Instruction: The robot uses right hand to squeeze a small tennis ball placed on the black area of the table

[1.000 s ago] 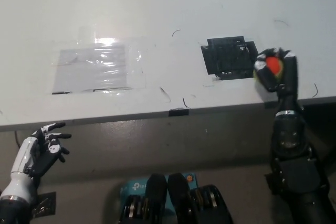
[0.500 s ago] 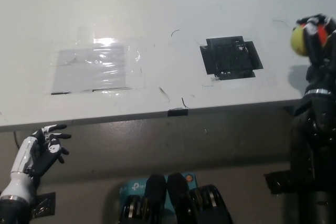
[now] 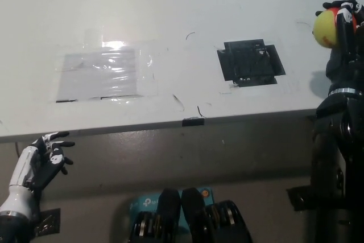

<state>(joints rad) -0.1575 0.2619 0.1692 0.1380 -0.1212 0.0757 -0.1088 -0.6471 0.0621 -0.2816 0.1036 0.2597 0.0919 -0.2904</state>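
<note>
Black right hand (image 3: 341, 24) clamped on yellow tennis ball (image 3: 325, 28), seemingly above the tabletop (image 3: 170, 15), right of black patch (image 3: 250, 62), white left hand (image 3: 42, 160) resting low, fingers spread

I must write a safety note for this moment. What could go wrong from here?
1. The right hand holds the tennis ball raised over the tabletop; if the grip loosens, the ball may fall to the tabletop, not the black area.
2. The hand sits at the picture's border, so the camera could lose it.
The left hand rests below the table's front edge.
</note>
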